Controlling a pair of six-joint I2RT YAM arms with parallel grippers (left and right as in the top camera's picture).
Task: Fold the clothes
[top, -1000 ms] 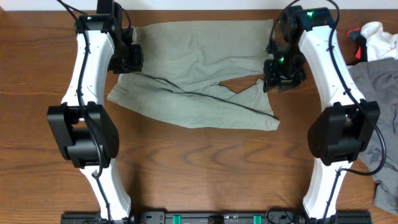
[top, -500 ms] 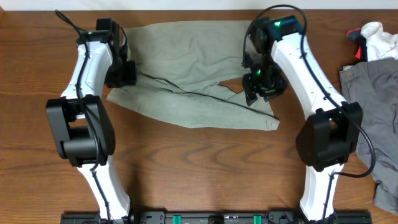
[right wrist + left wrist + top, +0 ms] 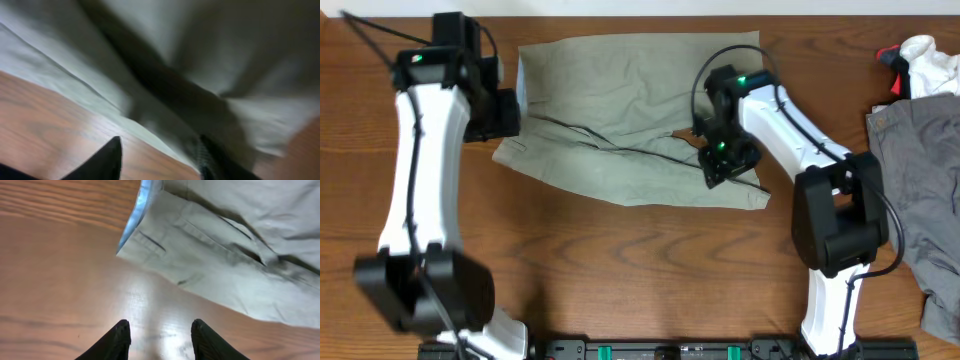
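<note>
right fingers slid inward over the pale khaki-green cotton shorts at the bench's far edge, left fingers beside them; both pairs spread, empty. pinching one layer would skew my fold.

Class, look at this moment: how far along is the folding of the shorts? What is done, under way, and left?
Done: little; the shorts lie wide and rumpled, with one diagonal overlap. In hand: the right claw hovers open over their lower edge; the left claw is open above bare table beside the waistband. Left: nearly all the folding.
</note>
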